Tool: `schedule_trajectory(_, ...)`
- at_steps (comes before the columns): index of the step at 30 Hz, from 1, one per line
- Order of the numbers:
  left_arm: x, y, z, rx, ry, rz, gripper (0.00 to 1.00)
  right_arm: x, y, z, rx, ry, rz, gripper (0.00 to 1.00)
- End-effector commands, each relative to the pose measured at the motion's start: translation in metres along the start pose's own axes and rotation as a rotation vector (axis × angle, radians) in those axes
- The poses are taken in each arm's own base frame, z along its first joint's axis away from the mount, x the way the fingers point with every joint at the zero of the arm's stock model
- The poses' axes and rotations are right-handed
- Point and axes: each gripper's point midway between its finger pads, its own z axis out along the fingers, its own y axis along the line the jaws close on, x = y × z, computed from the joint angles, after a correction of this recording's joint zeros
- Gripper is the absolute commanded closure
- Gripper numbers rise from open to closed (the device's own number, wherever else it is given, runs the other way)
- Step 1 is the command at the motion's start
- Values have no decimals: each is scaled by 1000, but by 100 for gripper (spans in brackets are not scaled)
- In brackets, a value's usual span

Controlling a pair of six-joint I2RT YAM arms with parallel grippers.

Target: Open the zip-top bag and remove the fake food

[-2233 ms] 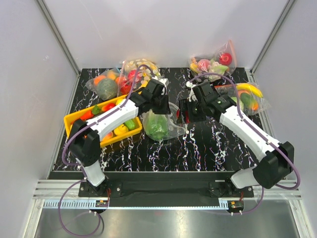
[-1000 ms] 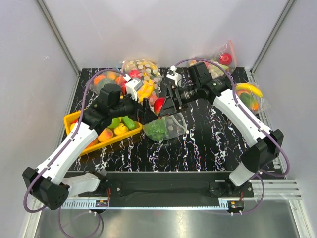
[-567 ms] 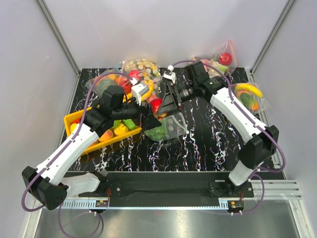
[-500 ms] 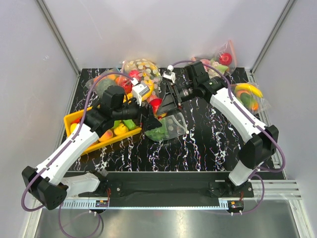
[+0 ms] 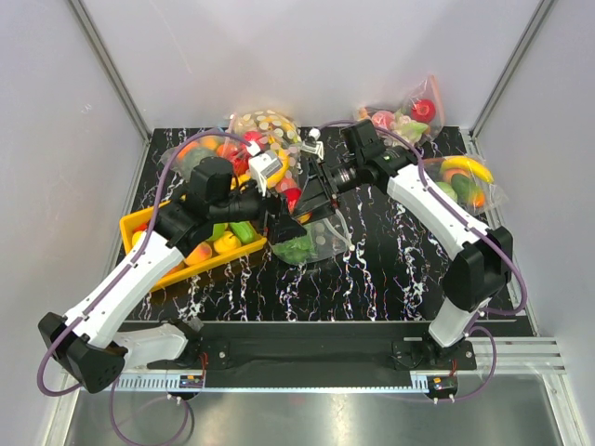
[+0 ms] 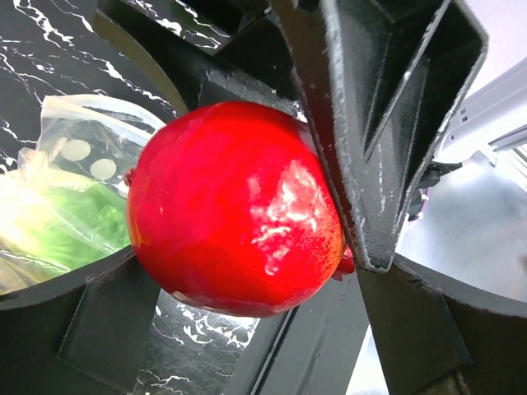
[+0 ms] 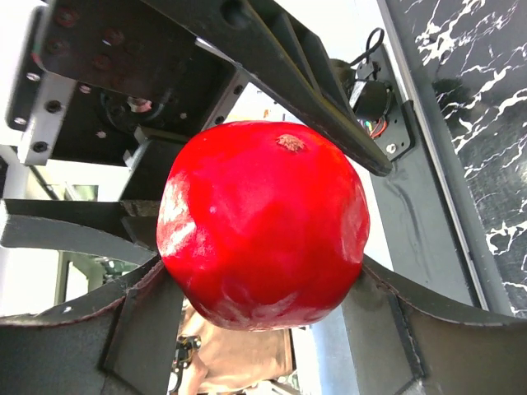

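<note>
Right gripper [image 7: 262, 280] clamps red fruit [image 7: 263, 222]; calyx [image 7: 288, 141] points outward.

red fruit [image 6: 235, 206] | seemingly held between black fingers [image 6: 387, 123] | zip-top bag [image 6: 82, 152] left

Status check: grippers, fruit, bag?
Right gripper shut on red fruit. Left gripper open, jaws around same fruit. Lettuce in bag on table. Nothing seen in the way.

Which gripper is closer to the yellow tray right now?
Left. The left gripper hangs beside the yellow tray; the right gripper, holding the red fruit, is farther right.
</note>
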Motion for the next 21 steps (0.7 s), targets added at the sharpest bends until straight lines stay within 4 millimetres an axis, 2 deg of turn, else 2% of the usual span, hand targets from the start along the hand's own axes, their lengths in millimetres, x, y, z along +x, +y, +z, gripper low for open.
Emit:
schedule_trajectory(1, -36, -13, -12, 4, -103, 97, 1, 4, 6, 2, -44, 25, -14, 63)
schedule_trajectory(6, -45, -6, -14, -40, -131, 118, 1, 7, 7, 2, -74, 37, 4, 64)
schedule_trajectory(9, -53, -10, -11, -19, -162, 125, 1, 8, 6, 2, -73, 39, 11, 64)
schedule_trajectory(16, -45, -11, -1, 3, -128, 117, 3, 4, 11, 2, -85, 37, 14, 64)
schedule_trajectory(19, -43, -12, 0, 7, -121, 119, 19, 5, 11, 2, -100, 47, 29, 64)
schedule_trajectory(20, -42, -13, 0, 10, -118, 119, 29, 5, 11, 3, -102, 47, 32, 64)
schedule_trajectory(21, -41, -14, 1, 17, -114, 123, 33, 3, 11, 2, -105, 44, 27, 64)
